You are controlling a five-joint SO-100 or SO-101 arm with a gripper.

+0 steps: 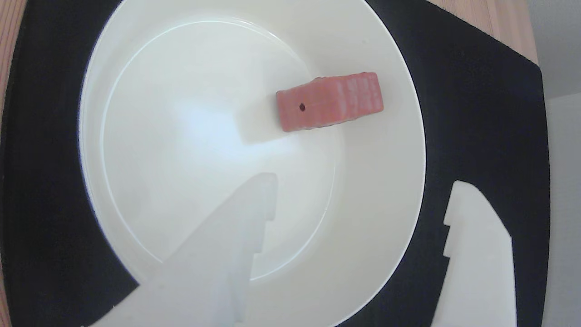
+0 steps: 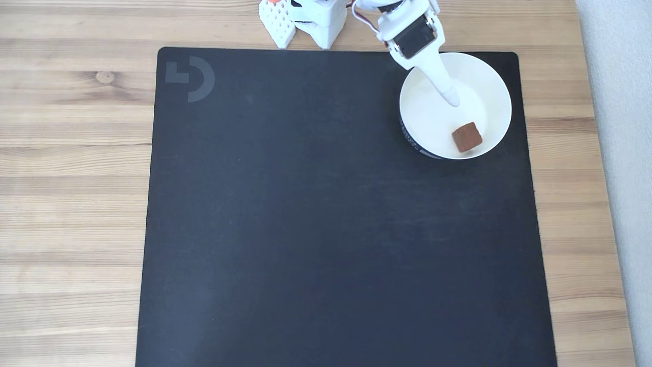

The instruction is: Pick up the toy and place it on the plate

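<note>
Hand [image 1: 363, 190] part open and empty above the plate [image 1: 381, 190]. Inside, the toy [image 1: 330, 102] lies on the sloping inner wall, apart from both fingers. Plate sits on a black mat [image 2: 305, 229] covering the wooden worktop [image 2: 71, 178].

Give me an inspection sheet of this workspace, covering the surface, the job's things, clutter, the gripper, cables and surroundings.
Surface: black mat with a grey logo at its top-left corner, lying on a wooden table.
Job's things: toy, a reddish-brown block, lies inside the white plate, near the rim in the fixed view; the plate sits at the mat's top-right corner.
Clutter: nothing seen.
Gripper: gripper hangs above the plate, its white fingers spread apart, empty, clear of the toy.
Cables: thin wires at the arm's upper part near the top edge.
Surroundings: white arm base at the top edge of the table; pale grey floor to the right.
</note>
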